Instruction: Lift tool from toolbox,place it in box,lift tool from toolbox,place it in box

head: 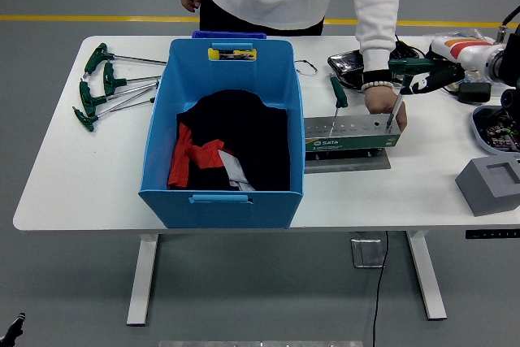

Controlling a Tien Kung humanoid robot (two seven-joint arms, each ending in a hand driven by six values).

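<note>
The right hand (435, 77) comes in from the right edge, its fingers curled around the green T-handle of a tool (406, 79) whose steel shaft slants down into the right end of the rack (351, 134) — the tip is at or in the rack's top, I cannot tell which. A person's hand (383, 103) rests on that same end of the rack, just behind the shaft, the white sleeve rising to the table's far side. A second tool (337, 99) stands upright near the rack's left end, apart from both hands.

The rack sits on a grey plate (348, 163) just right of the bin (223, 132), almost touching its wall. The blue bin holds black and red cloth and takes up the middle of the table (81, 176); bare white surface lies in front of the rack toward the near edge. Four more T-handle keys (106, 87) lie near the far left corner, their shafts reaching almost to the bin — open table below them. A grey block (490, 183) sits near the right edge, with clutter behind it.
</note>
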